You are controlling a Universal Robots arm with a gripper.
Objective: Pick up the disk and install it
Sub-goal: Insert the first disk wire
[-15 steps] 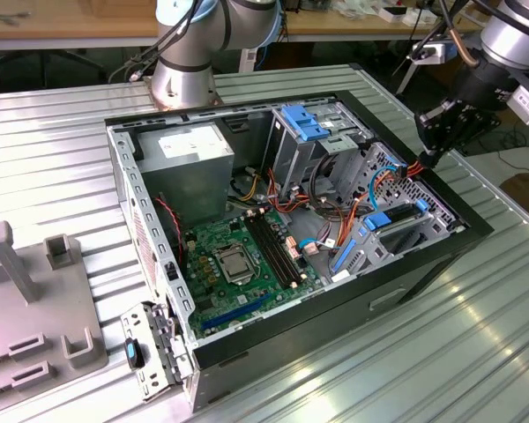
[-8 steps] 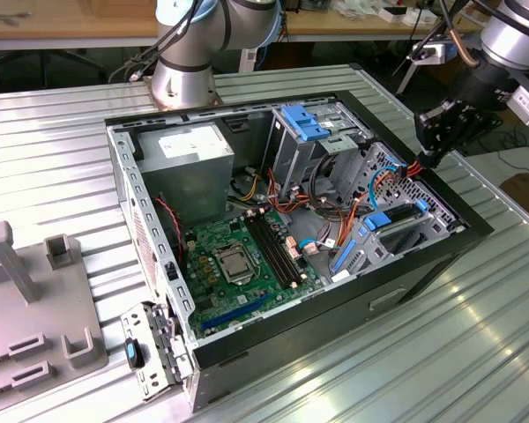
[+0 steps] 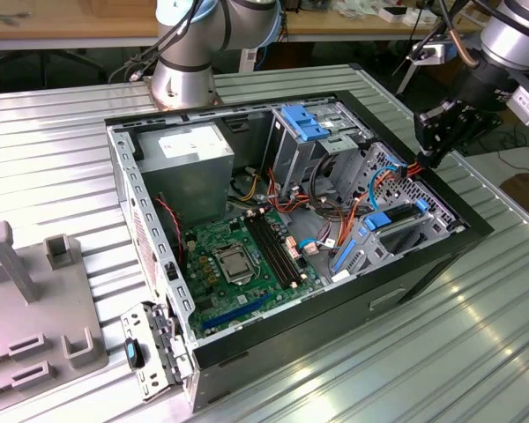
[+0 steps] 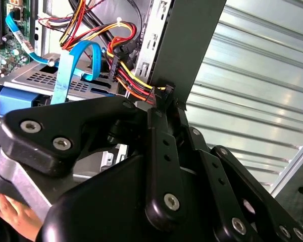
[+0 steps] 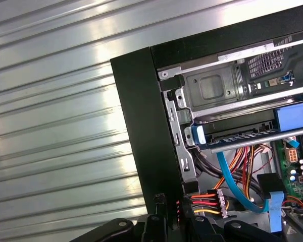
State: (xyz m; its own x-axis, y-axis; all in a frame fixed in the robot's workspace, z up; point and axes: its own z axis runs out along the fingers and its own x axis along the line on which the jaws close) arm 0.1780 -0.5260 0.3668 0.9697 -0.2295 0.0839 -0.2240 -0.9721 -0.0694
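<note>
- On the table (image 3: 441, 352), the case (image 3: 273, 339) lies on its side with its top open, so the arm can reach in from above.
- Inside, near the corner by the arm, the disk (image 5: 242, 137) sits flat in its slot. Its blue rails hug the metal sides, and I think that keeps it from sliding.
- In the exterior view, the disk (image 3: 397, 218) looks to be in place.
- The gripper (image 4: 164, 96) holds a connector. It hangs at the case's edge, at the end of the red, orange and yellow wires (image 5: 204, 201).
- Its jaws are a little apart, with the connector between them.
</note>
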